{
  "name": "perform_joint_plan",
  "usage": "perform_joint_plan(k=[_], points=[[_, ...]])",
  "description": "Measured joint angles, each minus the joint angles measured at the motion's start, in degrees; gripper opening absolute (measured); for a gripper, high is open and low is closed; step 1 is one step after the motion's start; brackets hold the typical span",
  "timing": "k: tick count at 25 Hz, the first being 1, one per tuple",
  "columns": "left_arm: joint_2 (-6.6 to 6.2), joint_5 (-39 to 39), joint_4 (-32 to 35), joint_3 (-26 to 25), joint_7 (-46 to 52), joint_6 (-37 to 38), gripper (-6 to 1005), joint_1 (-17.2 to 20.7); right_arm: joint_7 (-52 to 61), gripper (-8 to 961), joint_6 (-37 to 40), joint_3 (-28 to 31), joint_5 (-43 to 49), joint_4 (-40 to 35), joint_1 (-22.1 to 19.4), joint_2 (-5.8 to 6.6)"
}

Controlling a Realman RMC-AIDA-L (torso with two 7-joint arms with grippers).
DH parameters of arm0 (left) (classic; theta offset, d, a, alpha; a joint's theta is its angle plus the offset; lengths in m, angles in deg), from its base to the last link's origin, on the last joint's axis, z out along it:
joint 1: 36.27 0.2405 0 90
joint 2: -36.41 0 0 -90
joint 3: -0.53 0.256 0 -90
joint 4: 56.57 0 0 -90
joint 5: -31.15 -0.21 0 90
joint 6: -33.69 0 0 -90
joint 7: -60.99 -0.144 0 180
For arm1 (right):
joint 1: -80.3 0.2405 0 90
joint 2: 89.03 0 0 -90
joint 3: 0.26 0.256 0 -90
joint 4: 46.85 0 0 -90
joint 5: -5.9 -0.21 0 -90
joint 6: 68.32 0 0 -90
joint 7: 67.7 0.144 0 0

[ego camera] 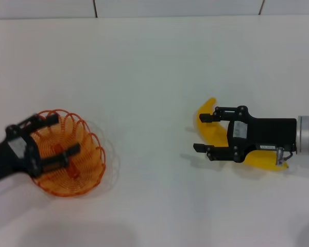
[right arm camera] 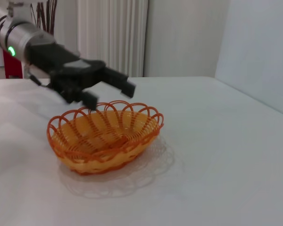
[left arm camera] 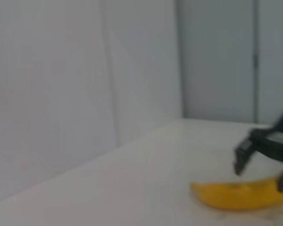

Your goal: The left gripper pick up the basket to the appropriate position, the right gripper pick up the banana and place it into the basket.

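1. Two grippers are at work over a white desk point(ego camera: 154, 77), one at each side of the head view.
2. On the robot's left, the left gripper point(ego camera: 62, 136) sits over the basket point(ego camera: 85, 164), its fingers apart: one lies along the far rim and the other reaches across the middle of the basket. From the right wrist view, the left gripper point(right arm camera: 111, 92) hangs at the basket's point(right arm camera: 106, 139) rim with the fingers spread, and I cannot tell whether they touch the wire.
3. The basket sits on the desk, well apart from the banana.
4. On the robot's right, the right gripper point(ego camera: 203, 133) hovers over the banana point(ego camera: 208, 126), its fingers wide apart, one over the fruit's upper end and the other reaching past its lower edge.
5. The banana lies flat on the desk; in the left wrist view the banana point(left arm camera: 236, 195) rests under one dark finger point(left arm camera: 243, 157) that stands clear above it.
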Motion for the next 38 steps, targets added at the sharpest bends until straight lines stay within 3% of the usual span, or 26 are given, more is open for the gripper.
perform_joint_plan(k=[5,8,11,14,18,25,38], points=[[-0.64,-2.57,7.47,-4.36,23.27,-5.73,876,-3.13,0.08,713,0.0,0.09,-0.01,0.0,-0.01,0.0],[-1.37,-12.95,16.68,-4.39,41.09,-9.94,876,-6.72,0.15,713,0.0,0.06,0.0,0.0,0.15,0.01],[-2.28,-26.16,22.36,-3.6,48.69,-8.71,877,-12.15,0.21,713,0.01,0.19,0.0,0.0,0.15,0.01],[-1.84,-34.64,25.09,-3.44,46.03,-5.22,877,-15.58,0.23,713,0.0,0.21,0.01,0.0,0.15,0.08],[-0.07,-36.63,29.97,-3.55,36.47,-3.79,877,-14.93,0.31,713,0.0,-0.07,0.01,0.0,0.54,0.08],[-0.39,-44.39,30.69,-3.31,36.58,-1.97,877,-16.84,0.35,713,0.26,0.17,0.01,0.0,0.89,0.0],[-0.08,-45.4,28.37,-1.65,34.82,-3.2,876,-19.52,0.46,713,0.52,0.29,0.01,-0.03,1.18,0.0]])
